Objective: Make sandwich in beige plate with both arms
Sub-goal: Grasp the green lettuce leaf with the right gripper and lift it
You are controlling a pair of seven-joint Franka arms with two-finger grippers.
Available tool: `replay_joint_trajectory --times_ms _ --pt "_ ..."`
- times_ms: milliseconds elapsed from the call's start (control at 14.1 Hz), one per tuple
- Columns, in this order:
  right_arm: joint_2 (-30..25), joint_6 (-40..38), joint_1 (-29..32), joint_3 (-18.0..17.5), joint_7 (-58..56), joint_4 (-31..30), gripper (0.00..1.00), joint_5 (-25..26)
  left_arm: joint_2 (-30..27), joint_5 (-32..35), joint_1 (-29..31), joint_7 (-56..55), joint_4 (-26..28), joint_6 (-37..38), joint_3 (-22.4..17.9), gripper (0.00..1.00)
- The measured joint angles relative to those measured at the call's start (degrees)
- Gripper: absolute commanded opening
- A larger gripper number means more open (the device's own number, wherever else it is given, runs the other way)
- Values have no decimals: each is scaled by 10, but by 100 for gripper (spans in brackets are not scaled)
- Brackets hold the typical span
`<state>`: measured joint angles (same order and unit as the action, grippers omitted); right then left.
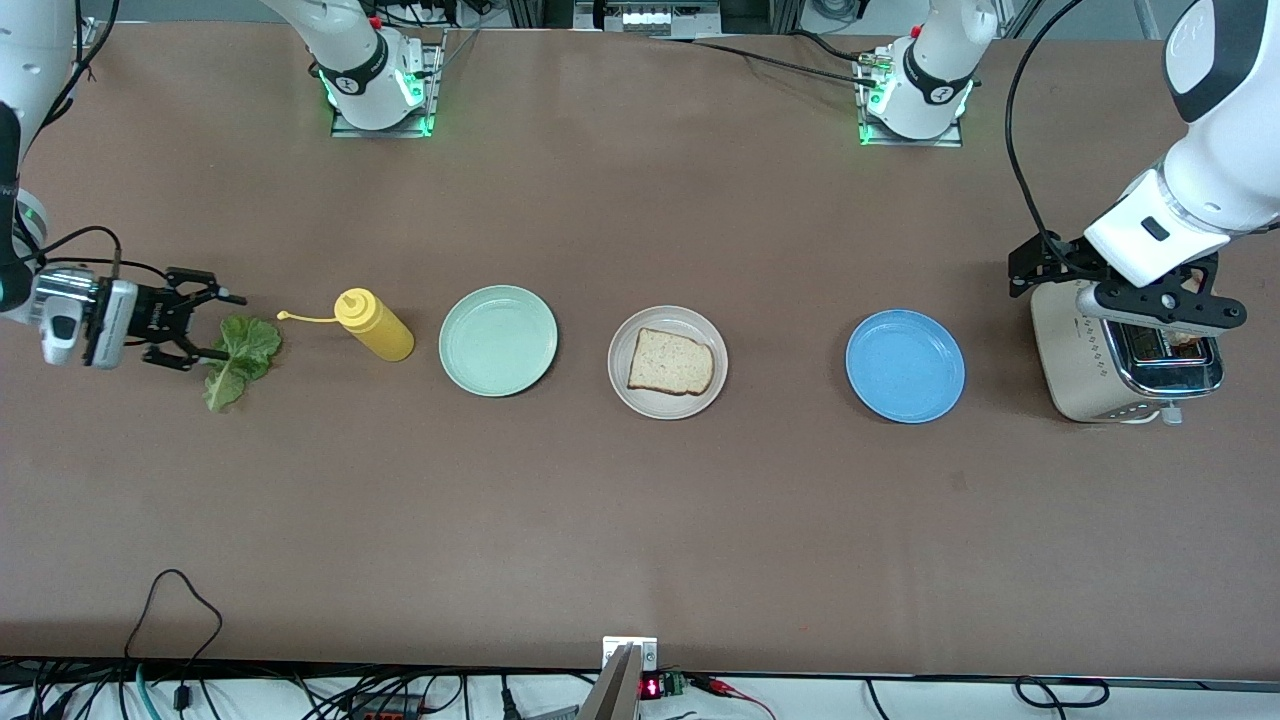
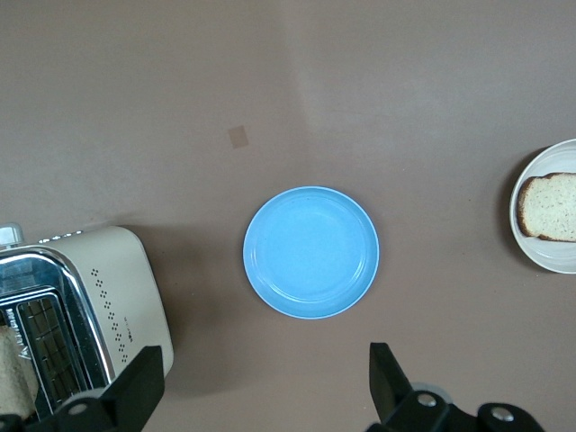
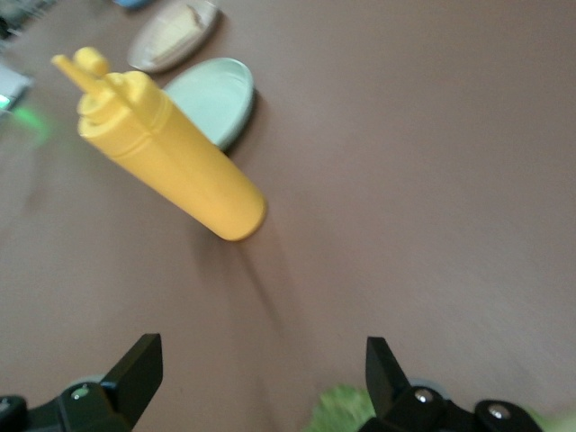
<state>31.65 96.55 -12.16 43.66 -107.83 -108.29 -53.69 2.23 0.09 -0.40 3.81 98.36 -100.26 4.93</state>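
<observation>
Beige plate [image 1: 620,385]: at mid-worktop between a mint-green plate [image 1: 498,340] and a blue plate [image 1: 905,365]; carrying one bread slice [image 1: 670,361], lying flat and uncovered.
Sandwich so far: bottom slice only; no lettuce, no top slice on it yet.
Lettuce leaf [image 1: 238,358]: flat on the worktop [image 1: 640,520] toward the right arm's end, just beside a yellow squeeze bottle [image 1: 373,323] standing between leaf and mint-green plate.
Right hand [image 1: 200,328]: fingers spread wide, empty, tilted and well above the worktop at the edge of the leaf; green fringe just visible at one fingertip in the right wrist view.
Left hand [image 1: 1165,305]: fingers wide apart, empty, hovering over the toaster [image 1: 1085,365] at the left arm's end; second slice [image 2: 13,382] seen standing in a slot in the left wrist view.
Step in hand: judged to be one pickup, leaf for the right arm, with the left holding still over the toaster.
Doing the leaf well: best pinched near the thicker stem rib, low enough to catch it against the worktop; thin and limp, so likely to fold or slip from a shallow grip.
Doing the toast well: best approached straight down, fingers either side of the exposed top edge, then lifted vertically to clear the slot.
Order: leaf onto the plated slice first, toast last.
Risk: bottle's tethered cap sticking out toward the leaf, close to the right arm's likely path to the plate; worth a lift before crossing.
</observation>
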Motion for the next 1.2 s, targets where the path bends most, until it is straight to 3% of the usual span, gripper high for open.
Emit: replay_joint_trajectory --times_ms 142,283,637,920,1203 --pt "1 47 -81 72 77 -1 100 16 0 0 0 0 0 1 0 100" --pt "4 94 -128 97 166 -4 100 46 0 0 0 0 0 1 0 100" --pt "33 168 -162 101 409 -16 100 81 0 0 0 0 0 1 0 100" --pt "72 343 -197 92 459 -63 100 81 0 1 0 0 0 1 0 100" --pt "98 409 -208 78 485 -73 99 69 0 1 0 0 0 1 0 100"
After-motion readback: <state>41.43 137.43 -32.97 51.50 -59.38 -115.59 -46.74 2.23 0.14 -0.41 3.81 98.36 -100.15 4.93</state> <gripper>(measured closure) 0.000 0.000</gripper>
